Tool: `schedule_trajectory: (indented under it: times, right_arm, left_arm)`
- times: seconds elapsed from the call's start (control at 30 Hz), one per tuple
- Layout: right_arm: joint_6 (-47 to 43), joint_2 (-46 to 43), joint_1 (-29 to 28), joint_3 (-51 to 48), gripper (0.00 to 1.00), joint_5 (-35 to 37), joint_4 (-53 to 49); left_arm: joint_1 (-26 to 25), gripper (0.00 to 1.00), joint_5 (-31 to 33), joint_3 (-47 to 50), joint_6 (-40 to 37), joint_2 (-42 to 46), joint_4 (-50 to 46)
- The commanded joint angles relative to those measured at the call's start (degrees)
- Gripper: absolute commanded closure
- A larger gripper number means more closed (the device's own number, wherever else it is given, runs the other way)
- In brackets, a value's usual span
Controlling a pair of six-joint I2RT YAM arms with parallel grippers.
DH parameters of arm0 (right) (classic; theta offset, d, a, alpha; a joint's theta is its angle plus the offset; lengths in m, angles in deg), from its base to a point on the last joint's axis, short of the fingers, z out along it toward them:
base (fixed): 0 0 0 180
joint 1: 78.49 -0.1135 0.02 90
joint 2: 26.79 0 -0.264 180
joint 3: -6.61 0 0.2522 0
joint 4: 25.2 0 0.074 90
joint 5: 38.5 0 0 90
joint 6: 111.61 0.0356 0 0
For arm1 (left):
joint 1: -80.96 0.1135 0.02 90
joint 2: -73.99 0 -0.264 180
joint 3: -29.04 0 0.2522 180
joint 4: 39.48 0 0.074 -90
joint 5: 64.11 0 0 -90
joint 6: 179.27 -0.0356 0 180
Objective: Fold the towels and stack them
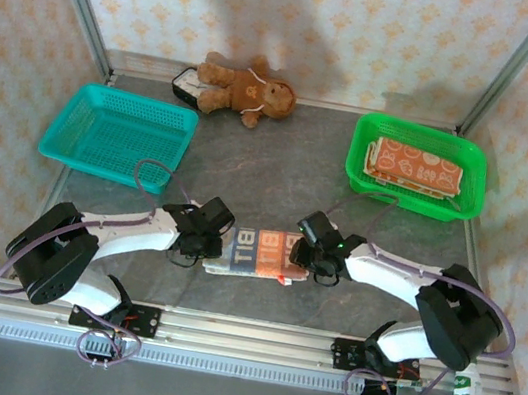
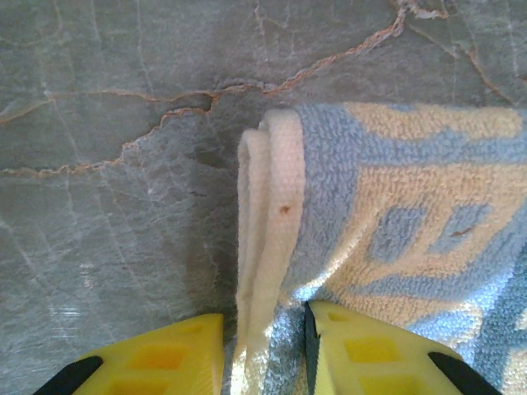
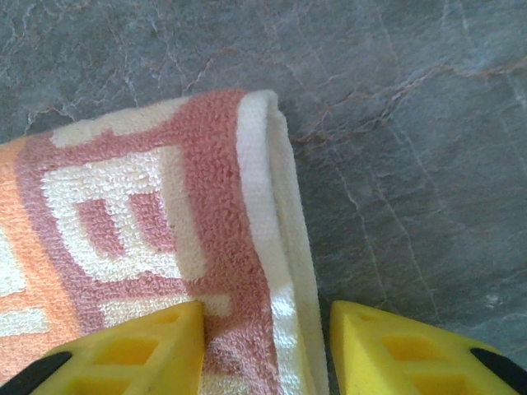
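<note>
Nearest, item one: lettered towel (image 1: pixel 255 254), coloured bands with cream block letters, folded into a strip on the desk (image 1: pixel 268 173) between my two arms. Handling, by my estimate: light, soft, limp terry. The layers may slide apart, so I would take hold at the doubled end hems.

Left pincer (image 2: pixel 265 333): pinching the left hem, cloth bunched between its fingers.

Right pincer (image 3: pixel 265 329): straddling the right hem. Whether it bites I cannot tell.

Farther right: green basket (image 1: pixel 356 157), with a folded orange-and-cream towel (image 1: pixel 414 167) inside.

Farthest: teddy bear (image 1: pixel 246 90).
</note>
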Motion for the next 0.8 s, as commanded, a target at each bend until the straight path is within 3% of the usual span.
schedule_trajectory:
  times: [0.0, 0.33, 0.5, 0.6, 0.67, 0.77]
  right_arm:
    - [1.6, 2.5, -1.1, -1.9, 0.6, 0.2, 2.6]
    - [3.7, 5.9, -3.4, -3.0, 0.98, 0.6, 5.5]
    - [3.1, 1.2, -3.4, -1.8, 1.0, 4.3, 0.6]
    - [1.8, -2.8, -3.4, 1.3, 1.0, 8.6, -5.7]
    - [0.5, -4.7, -3.3, 4.8, 1.0, 12.5, -11.2]
    - [-1.9, -5.4, -2.8, 10.8, 1.0, 16.5, -17.7]
  left_arm:
    - [0.2, 0.7, -1.5, 2.8, -0.3, -2.3, 3.4]
    - [0.1, 0.7, -3.4, 3.3, 0.6, -1.7, 5.3]
    - [0.2, 0.67, -2.2, 2.3, 0.3, 1.3, 3.1]
    - [0.3, 0.6, -0.3, 0.4, -0.4, 4.1, 0.0]
    - [0.8, 0.43, 0.7, -0.8, -0.8, 6.2, -1.8]
    - [1.5, 0.28, 1.7, -2.2, -1.1, 9.3, -3.4]
